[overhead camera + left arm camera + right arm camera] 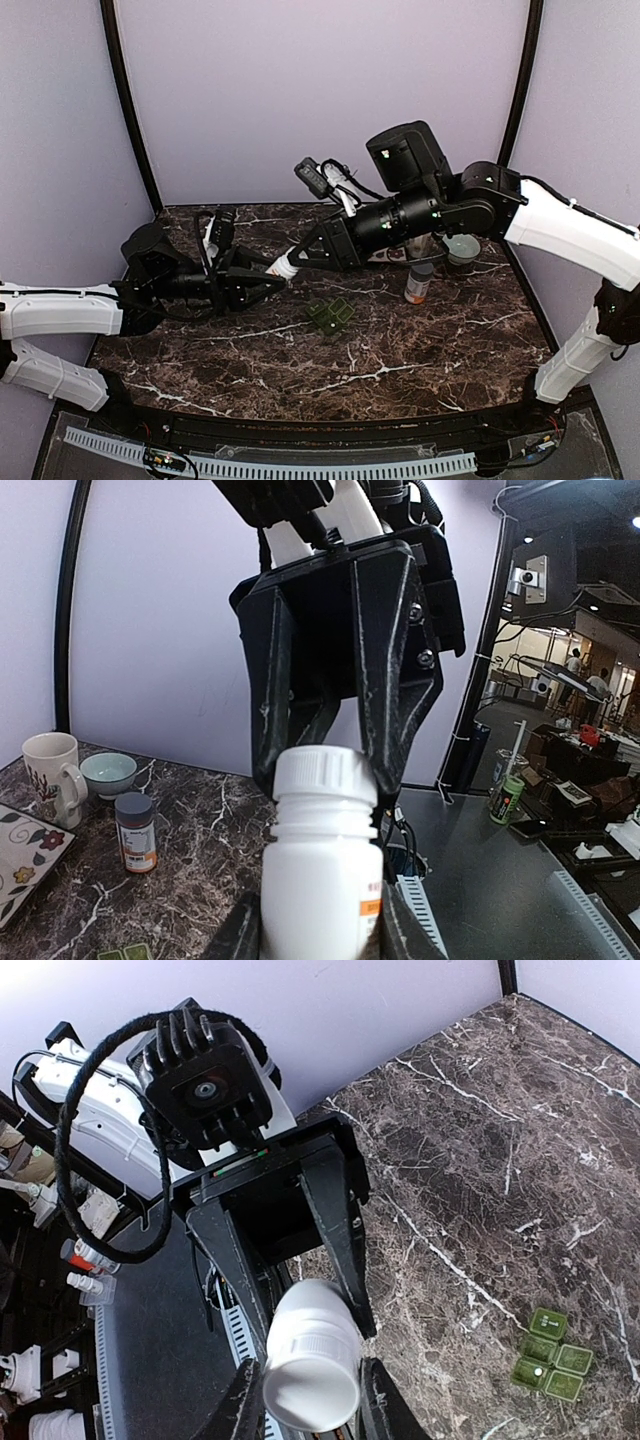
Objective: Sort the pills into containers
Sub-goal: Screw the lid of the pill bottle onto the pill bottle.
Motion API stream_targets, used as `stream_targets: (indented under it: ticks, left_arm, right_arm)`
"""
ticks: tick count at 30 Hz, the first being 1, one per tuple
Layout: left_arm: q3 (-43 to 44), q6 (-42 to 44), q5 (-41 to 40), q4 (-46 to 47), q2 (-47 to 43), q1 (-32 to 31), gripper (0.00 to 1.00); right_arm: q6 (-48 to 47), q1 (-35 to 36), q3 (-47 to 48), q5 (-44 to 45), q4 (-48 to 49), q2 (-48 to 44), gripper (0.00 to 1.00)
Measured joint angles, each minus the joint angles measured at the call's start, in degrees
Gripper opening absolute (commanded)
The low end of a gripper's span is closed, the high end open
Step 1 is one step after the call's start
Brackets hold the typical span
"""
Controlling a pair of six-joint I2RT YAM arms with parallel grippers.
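Right gripper partly closed, pinching white cap of white pill bottle. Left gripper partly closed round the bottle body. Bottle is held in air over left part of marble table. Dark-green pill organiser sits on the table, well apart from the bottle. Likely cap-off step: clamp body firmly, twist cap about the bottle axis, pull straight off, tip mouth upward so no pills spill.

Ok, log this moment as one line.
left gripper: shut on white bottle | right gripper: shut on cap | pill organiser: on table, untouched
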Motion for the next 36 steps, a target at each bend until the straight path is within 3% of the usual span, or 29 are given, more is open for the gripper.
stream_targets:
  ticks: [26, 36]
  left_arm:
    - [5.11, -0.94, 7.17, -5.64, 3.17, 0.0, 0.0]
    - [5.11, 2.54, 0.87, -7.63, 3.39, -1.31, 0.0]
  right_arm:
    - [-0.92, -1.18, -3.17, -5.38, -0.24, -1.84, 0.0]
    - [5.64, -2.47, -6.54, -4.68, 3.04, -2.86, 0.0]
